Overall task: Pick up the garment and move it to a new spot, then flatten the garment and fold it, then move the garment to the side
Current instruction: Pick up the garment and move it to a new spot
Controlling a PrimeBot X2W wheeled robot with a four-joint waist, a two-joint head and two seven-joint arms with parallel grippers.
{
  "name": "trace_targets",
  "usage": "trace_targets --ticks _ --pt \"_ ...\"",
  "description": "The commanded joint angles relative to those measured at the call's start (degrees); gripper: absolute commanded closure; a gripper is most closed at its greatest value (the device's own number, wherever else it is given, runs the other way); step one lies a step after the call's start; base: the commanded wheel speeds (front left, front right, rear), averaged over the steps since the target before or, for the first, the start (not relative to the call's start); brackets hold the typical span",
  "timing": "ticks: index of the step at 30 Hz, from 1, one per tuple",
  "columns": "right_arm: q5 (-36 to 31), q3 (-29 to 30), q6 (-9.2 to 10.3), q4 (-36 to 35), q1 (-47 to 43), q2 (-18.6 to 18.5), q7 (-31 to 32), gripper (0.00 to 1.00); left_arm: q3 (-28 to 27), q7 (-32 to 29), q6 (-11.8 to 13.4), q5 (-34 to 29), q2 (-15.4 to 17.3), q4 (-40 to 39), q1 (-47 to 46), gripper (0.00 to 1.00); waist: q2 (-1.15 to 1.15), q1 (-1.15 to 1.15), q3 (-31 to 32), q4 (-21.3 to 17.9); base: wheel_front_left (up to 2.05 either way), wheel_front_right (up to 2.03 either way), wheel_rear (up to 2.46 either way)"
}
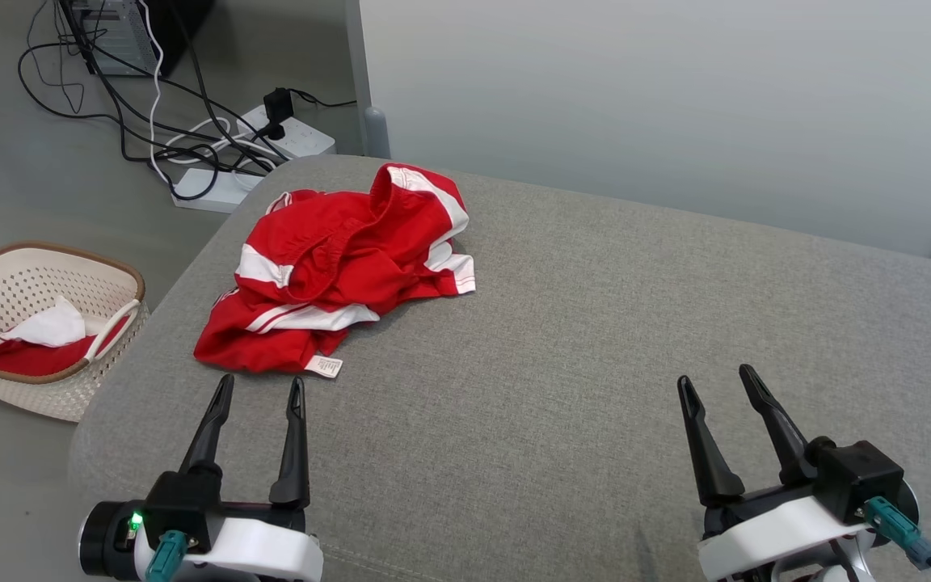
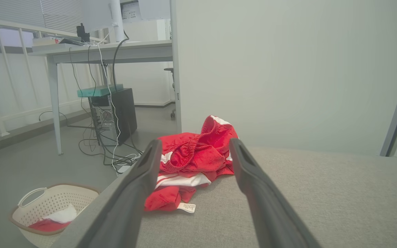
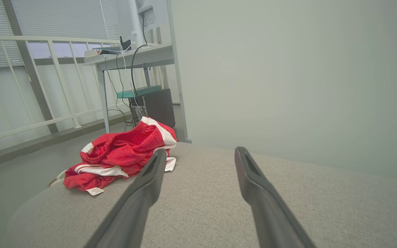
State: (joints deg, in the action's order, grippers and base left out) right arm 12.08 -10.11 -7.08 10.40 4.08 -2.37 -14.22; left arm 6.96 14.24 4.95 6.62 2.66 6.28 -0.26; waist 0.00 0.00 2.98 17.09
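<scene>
A crumpled red garment [image 1: 336, 271] with white stripes and a white label lies at the far left of the grey upholstered surface [image 1: 595, 339]. The left wrist view has the garment [image 2: 193, 162] straight ahead between the fingers; the right wrist view has the garment [image 3: 119, 156] off to the left. My left gripper [image 1: 262, 386] hovers open just short of its near edge, with nothing between the fingers. Far to the right, my right gripper [image 1: 716, 378] is open too and holds nothing.
A cream perforated basket [image 1: 37, 323] with red and white cloth inside stands on the floor to the left. Power strips and tangled cables [image 1: 215, 153] lie on the floor behind the surface's far left corner. A pale partition wall [image 1: 676, 97] rises behind.
</scene>
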Motion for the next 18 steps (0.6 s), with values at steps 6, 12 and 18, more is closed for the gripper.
trace_targets --ticks 6,12,18 --pt "0.5 -1.7 -0.41 -1.4 0.8 -0.5 -0.8 0.0 -2.2 0.8 0.8 0.0 0.2 -1.2 -1.5 0.0 0.0 0.0 -0.1 0.1 0.0 0.0 0.0" --pt "0.5 -2.1 -0.41 -0.9 0.7 -0.5 -0.8 0.0 -3.5 0.8 1.9 -1.0 0.2 0.8 -3.0 0.0 0.0 0.0 -0.5 -0.8 0.0 0.0 0.0" --pt "-0.6 -1.9 -0.41 -0.8 1.5 -0.5 -0.8 0.0 -3.8 0.8 1.4 -1.0 0.2 5.6 -9.1 0.0 0.0 0.0 -2.3 -2.6 0.0 0.0 0.0"
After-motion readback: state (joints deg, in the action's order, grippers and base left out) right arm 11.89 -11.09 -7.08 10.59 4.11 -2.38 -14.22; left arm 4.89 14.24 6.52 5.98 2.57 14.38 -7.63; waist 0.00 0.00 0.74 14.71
